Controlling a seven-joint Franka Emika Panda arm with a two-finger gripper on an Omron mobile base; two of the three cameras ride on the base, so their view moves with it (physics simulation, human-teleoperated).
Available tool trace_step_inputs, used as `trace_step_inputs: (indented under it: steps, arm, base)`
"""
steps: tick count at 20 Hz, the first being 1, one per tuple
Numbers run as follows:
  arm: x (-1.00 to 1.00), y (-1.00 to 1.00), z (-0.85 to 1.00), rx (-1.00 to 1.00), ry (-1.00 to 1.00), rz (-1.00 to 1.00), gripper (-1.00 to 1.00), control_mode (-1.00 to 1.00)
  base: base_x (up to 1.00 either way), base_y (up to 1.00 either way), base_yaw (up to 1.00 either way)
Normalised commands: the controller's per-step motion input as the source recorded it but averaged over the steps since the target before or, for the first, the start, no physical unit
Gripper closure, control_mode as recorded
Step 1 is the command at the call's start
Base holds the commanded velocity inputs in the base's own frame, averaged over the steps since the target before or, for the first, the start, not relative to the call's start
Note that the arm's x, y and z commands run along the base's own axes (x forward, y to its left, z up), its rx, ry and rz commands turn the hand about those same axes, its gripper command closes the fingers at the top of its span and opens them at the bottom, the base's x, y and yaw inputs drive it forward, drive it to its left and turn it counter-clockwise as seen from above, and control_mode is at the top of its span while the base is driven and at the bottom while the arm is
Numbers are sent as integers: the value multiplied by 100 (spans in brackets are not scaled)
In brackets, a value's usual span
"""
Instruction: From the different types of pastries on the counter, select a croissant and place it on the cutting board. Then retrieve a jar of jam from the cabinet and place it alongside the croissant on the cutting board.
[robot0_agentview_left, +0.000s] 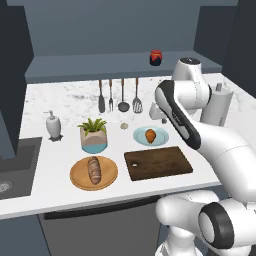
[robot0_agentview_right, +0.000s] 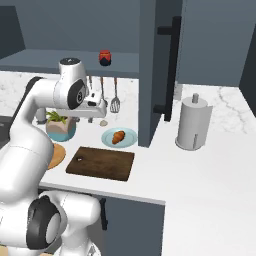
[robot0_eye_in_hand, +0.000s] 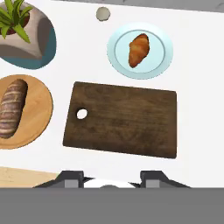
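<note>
The claw (robot0_eye_in_hand: 109, 178) hangs open and empty above the cutting board (robot0_eye_in_hand: 122, 120).

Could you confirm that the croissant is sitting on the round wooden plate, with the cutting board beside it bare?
Not quite: the croissant sits on the pale blue plate, as the hand view shows. The cutting board beside it is bare, as you said.

Potted plant (robot0_agentview_left: 93, 134), soap dispenser (robot0_agentview_left: 53, 125), paper towel roll (robot0_agentview_right: 193, 123) (upright)

The white marble worktop (robot0_agentview_left: 60, 102) bears a dark cutting board (robot0_eye_in_hand: 122, 120), a pale blue plate (robot0_eye_in_hand: 155, 65), a round wooden plate (robot0_eye_in_hand: 37, 113), a potted plant (robot0_agentview_left: 93, 134), a soap dispenser (robot0_agentview_left: 53, 125) and a paper-towel roll (robot0_agentview_right: 193, 123).
</note>
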Motion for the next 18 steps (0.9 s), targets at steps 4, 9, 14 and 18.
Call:
trace_step_inputs:
  steps: [4, 9, 14, 18]
  arm:
    - [18, 9, 0, 0, 0, 0, -100, -100]
    - [10, 5, 0, 0, -1, -2, -100, -100]
    - [-14, 0, 4, 0, -18, -14, -100, -100]
    - [13, 0, 12, 0, -23, -17, -100, -100]
  base:
    - [0, 0, 0]
    - [0, 0, 0]
    - [0, 0, 0]
    - [0, 0, 0]
